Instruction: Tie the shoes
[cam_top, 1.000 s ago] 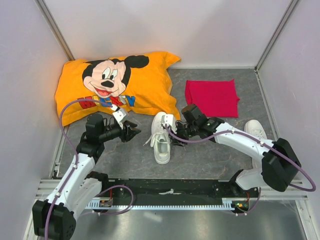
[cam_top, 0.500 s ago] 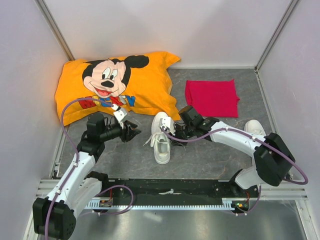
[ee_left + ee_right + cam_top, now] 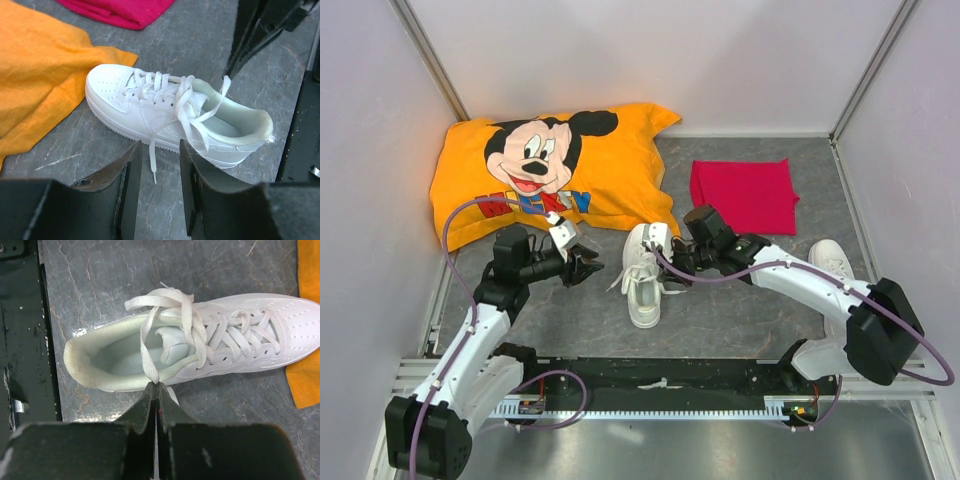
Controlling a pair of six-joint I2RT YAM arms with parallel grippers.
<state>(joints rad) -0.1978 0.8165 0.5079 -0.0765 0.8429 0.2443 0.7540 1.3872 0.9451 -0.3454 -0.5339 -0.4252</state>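
One white shoe [image 3: 643,275] lies on the grey table between my two grippers, toe toward the pillow, its laces untied. My right gripper [image 3: 155,385] is shut on one lace [image 3: 146,357], which runs slack over the heel opening of the shoe [image 3: 235,340]. In the top view the right gripper [image 3: 672,264] sits at the shoe's right side. My left gripper [image 3: 159,148] is open, well above the table left of the shoe [image 3: 150,107]; the other lace end [image 3: 152,160] hangs loose between its fingers, untouched. A second shoe [image 3: 832,258] lies far right, partly behind the right arm.
An orange Mickey Mouse pillow [image 3: 550,170] fills the back left, its corner close to the shoe's toe. A folded red cloth [image 3: 744,195] lies at the back right. Grey walls close in the sides and back. The black base rail [image 3: 660,385] runs along the near edge.
My right gripper has closed on the lace at the shoe's heel side. The left gripper has stayed nearly still, jaws a touch narrower.
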